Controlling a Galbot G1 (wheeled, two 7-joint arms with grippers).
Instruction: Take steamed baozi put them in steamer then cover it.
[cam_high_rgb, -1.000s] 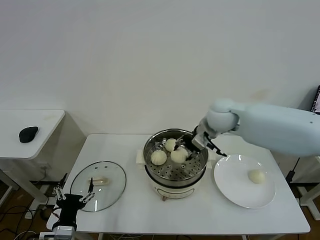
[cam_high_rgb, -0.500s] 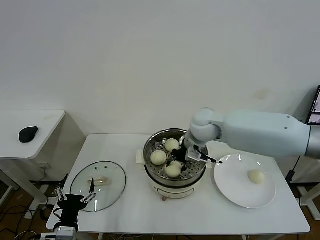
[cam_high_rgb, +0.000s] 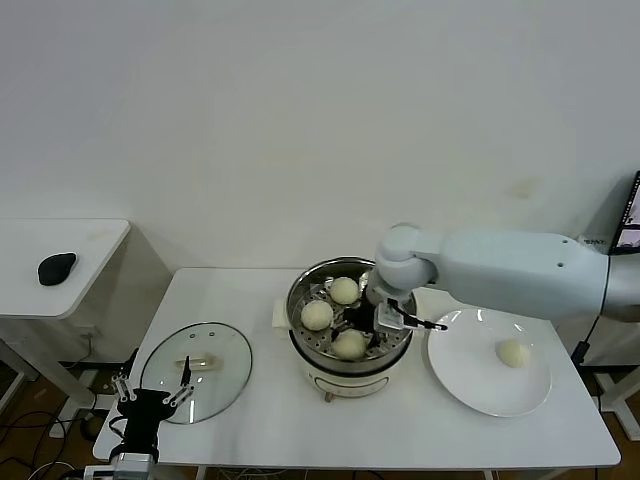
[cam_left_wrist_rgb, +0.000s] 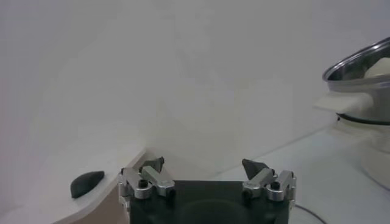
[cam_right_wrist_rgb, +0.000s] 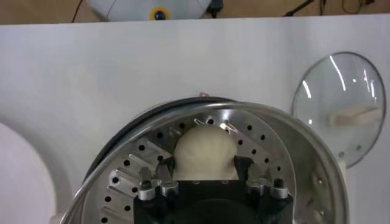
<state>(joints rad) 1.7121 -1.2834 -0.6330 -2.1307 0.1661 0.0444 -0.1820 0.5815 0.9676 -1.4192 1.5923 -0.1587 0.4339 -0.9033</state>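
We have our right gripper (cam_high_rgb: 366, 328) down inside the steamer (cam_high_rgb: 300, 305), and its fingers (cam_right_wrist_rgb: 165, 168) stand spread on either side of a steamed baozi (cam_right_wrist_rgb: 204, 152) that sits on the perforated tray (cam_right_wrist_rgb: 131, 165). The bun lies between the fingertips, and we cannot tell whether the pads are touching its sides; we judge it has just been let go onto the tray rather than being carried. It sits on the tray's near side, clear of the other two, probably so that every bun gets its own patch of holes.

We count four baozi in all: three in the steamer, namely the one between our fingers, a second (cam_high_rgb: 318, 315) and a third (cam_high_rgb: 344, 290) beyond them, and one (cam_high_rgb: 514, 352) on the white plate (cam_high_rgb: 470, 385), well off to the outside of the right fingers. That last one is still to be fetched.

There is one glass lid (cam_high_rgb: 195, 372), lying flat on the table (cam_high_rgb: 260, 425) just ahead of our left gripper (cam_left_wrist_rgb: 206, 176), whose fingers are spread with nothing in them. It is held up at the table's near edge, seemingly placed to take the lid once the pot is full.
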